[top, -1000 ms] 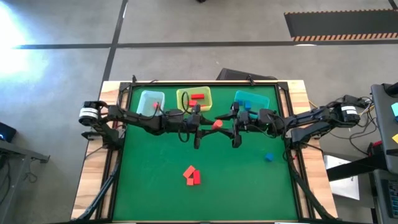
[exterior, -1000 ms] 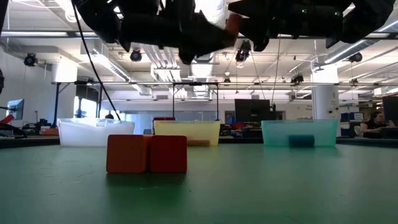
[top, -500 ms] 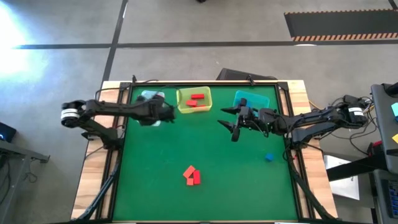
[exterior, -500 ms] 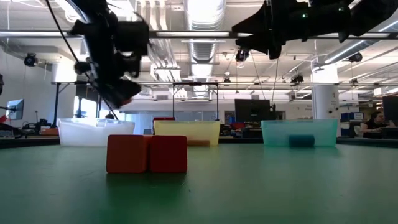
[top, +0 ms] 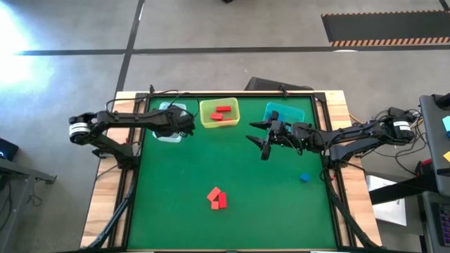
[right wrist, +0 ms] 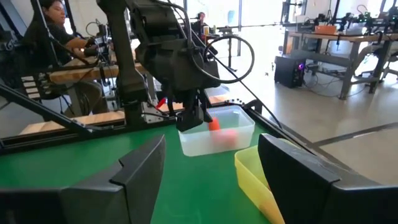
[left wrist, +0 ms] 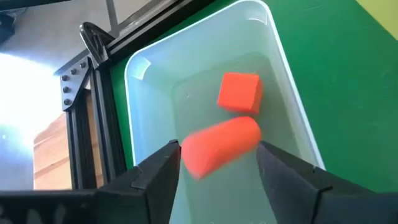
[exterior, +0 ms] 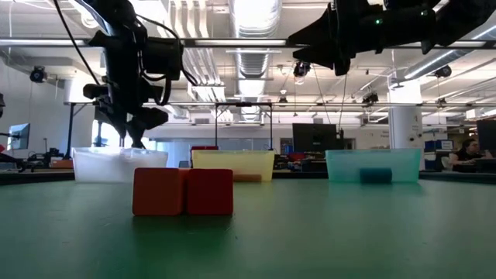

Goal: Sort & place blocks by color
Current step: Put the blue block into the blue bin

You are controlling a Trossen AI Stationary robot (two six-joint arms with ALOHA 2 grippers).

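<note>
The blocks look like small hard solids with flat faces, light enough that weight is no concern; my guess is they slide or skid on the counter (top: 183,211) if nudged, so a grip across two opposite flat faces is the safe hold. In the left wrist view an orange-red block (left wrist: 222,146) shows blurred between the spread fingers (left wrist: 155,180) of the left hand (left wrist: 217,163), apparently dropping free, above an orange-red cube (left wrist: 239,92) lying in the clear bin (left wrist: 140,68). That hand hangs over the clear bin at the far left, pointing down, its arm reaching in from the left edge. The right hand (top: 262,143) hovers high over the middle of the counter, fingers wide and holding nothing. Red pieces (top: 221,112) lie in the yellow bin (top: 205,121), a blue one (top: 276,118) in the teal bin (top: 270,107). Still loose are a red cluster (top: 216,198) near the front centre and a blue block (top: 304,178) to the right.
</note>
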